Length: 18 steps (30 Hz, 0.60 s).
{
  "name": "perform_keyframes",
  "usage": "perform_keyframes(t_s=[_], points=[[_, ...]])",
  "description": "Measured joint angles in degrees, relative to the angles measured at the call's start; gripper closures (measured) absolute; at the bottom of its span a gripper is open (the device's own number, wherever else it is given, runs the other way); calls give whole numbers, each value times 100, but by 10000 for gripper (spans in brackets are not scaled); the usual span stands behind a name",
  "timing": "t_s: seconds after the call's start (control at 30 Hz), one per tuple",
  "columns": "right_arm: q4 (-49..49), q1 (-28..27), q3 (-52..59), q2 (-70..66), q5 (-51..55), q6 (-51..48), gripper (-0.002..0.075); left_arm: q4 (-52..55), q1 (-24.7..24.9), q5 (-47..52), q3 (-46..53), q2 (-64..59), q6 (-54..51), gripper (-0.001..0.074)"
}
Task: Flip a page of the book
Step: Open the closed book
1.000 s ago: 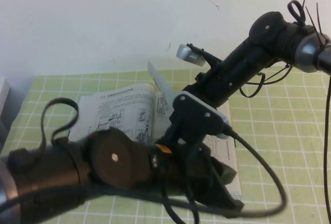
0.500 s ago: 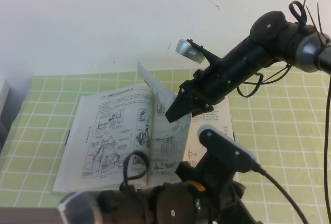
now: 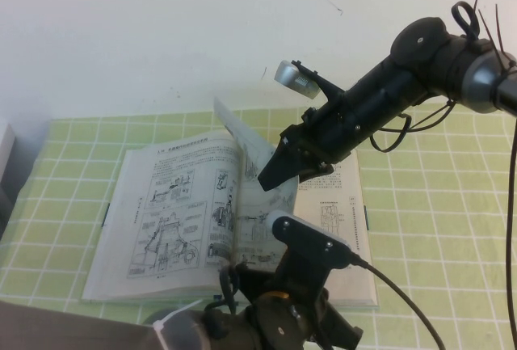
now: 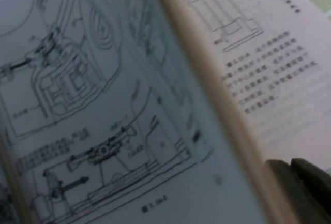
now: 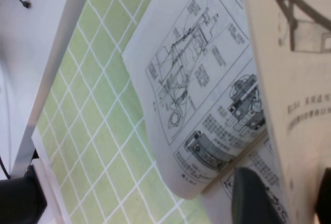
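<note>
Book (image 3: 186, 212) open on my green checked mat (image 3: 436, 229), one page (image 3: 258, 184) lifted up in the middle.

My right gripper (image 3: 273, 174) is pinching the page over the book's middle, so it stands tilted. My left gripper (image 3: 311, 241) hangs at the book's near edge and blocks the pages there; I cannot tell if it is spread. A white wall (image 3: 161, 35) is behind.
</note>
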<state>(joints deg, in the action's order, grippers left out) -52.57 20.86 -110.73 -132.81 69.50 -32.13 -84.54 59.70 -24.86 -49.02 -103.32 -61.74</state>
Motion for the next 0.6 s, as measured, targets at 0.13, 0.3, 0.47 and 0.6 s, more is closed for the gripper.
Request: perform_keyframes(t_s=[0.13, 0.3, 0.47, 0.6], points=[[-97, 0, -95, 0, 0, 0, 461, -447, 0, -298, 0, -15, -295, 738], [-255, 0, -362, 0, 0, 10, 461, -628, 0, -610, 0, -15, -460, 739], [-264, 0, -456, 28, 0, 10, 461, -730, 0, -882, 0, -15, -482, 739], [-253, 0, -456, 185, -11, 10, 462, -884, 0, -1146, 0, -15, -482, 739]])
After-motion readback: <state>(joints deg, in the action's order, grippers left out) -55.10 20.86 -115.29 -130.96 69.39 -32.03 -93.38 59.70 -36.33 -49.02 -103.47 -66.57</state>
